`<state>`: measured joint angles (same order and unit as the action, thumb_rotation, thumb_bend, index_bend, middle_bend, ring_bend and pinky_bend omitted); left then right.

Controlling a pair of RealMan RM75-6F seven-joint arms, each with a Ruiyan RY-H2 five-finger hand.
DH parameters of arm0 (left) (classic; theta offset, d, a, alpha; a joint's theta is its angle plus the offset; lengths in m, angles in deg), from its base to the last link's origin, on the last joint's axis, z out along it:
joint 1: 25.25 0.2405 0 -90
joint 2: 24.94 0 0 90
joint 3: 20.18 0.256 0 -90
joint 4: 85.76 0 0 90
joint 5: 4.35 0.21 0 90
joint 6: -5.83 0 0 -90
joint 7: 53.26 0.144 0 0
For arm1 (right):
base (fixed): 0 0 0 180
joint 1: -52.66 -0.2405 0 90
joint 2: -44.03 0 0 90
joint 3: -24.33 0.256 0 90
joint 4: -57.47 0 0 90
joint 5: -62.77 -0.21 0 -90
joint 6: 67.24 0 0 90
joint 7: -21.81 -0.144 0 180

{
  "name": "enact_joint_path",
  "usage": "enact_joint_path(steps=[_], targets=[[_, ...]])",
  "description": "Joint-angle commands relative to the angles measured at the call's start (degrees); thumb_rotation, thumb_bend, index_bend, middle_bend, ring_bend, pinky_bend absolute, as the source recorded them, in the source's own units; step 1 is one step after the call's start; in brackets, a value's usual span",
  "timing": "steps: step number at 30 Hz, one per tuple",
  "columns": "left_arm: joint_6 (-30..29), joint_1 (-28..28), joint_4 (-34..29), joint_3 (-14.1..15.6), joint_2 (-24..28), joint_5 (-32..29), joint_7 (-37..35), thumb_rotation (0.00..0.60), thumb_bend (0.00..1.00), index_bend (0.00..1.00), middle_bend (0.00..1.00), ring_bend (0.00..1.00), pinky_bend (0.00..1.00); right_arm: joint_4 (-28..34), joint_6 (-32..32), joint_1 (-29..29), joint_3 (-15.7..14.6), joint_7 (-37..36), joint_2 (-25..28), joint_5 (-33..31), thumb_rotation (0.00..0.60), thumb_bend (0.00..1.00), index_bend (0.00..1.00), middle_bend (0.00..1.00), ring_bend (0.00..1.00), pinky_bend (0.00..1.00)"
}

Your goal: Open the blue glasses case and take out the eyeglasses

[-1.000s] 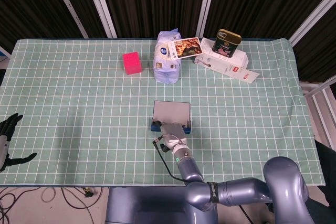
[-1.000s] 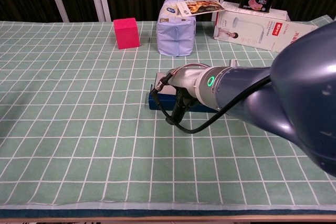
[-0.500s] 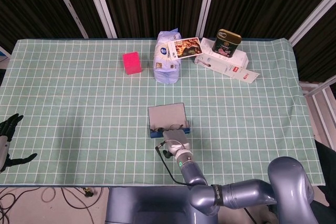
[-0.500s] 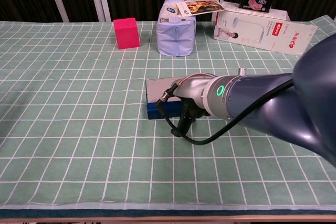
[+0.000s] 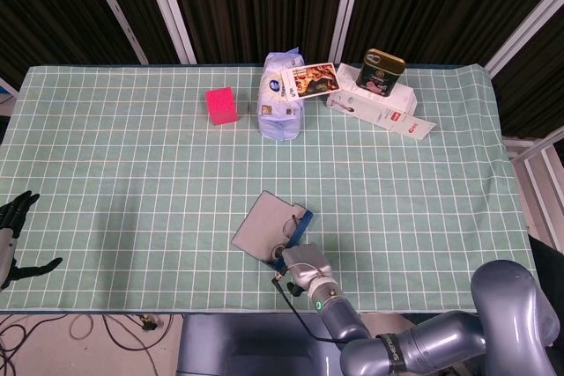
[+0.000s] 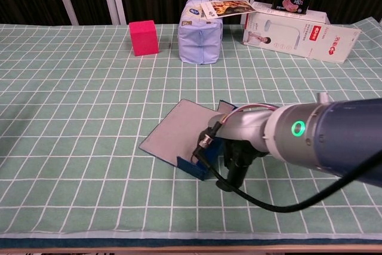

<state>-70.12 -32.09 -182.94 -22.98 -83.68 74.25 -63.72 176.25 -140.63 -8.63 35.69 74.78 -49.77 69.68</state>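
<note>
While the blue glasses case (image 5: 273, 227) lies open, right hand (image 6: 239, 156) touches it, grip unclear.

Blue glasses case (image 5: 298, 226) with seemingly grey lining; green, white-gridded tablecloth (image 5: 132, 182); pink block (image 5: 221, 105).

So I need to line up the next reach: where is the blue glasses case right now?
The open blue glasses case lies near the table's front edge, about centre in the head view, turned at an angle, with the right arm over its right end.
</note>
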Motion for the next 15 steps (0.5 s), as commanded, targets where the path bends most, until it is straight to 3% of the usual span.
enact_joint_path(steps=[1, 7, 15], targets=[[-0.1, 0.0, 0.0, 0.0, -0.1, 0.0, 0.1, 0.6, 0.0, 0.0, 0.0, 0.0, 0.0, 2.5, -2.3, 0.5, -1.9, 1.5, 2.5, -1.8, 0.6, 0.45, 0.27, 0.91, 0.99, 1.0], [-0.3, 0.1, 0.2, -0.3, -0.1, -0.5, 0.3, 0.6, 0.0, 0.0, 0.0, 0.0, 0.0, 4.6, -4.4, 1.2, -3.6, 2.4, 5.9, -4.0, 0.6, 0.45, 0.31, 0.91, 0.99, 1.0], [-0.6, 0.2, 0.3, -1.0, 0.0, -1.5, -0.2, 0.6, 0.0, 0.0, 0.0, 0.0, 0.0, 2.3, -5.2, 2.1, -6.3, 3.7, 8.9, -4.8, 0.6, 0.45, 0.32, 0.91, 0.99, 1.0]])
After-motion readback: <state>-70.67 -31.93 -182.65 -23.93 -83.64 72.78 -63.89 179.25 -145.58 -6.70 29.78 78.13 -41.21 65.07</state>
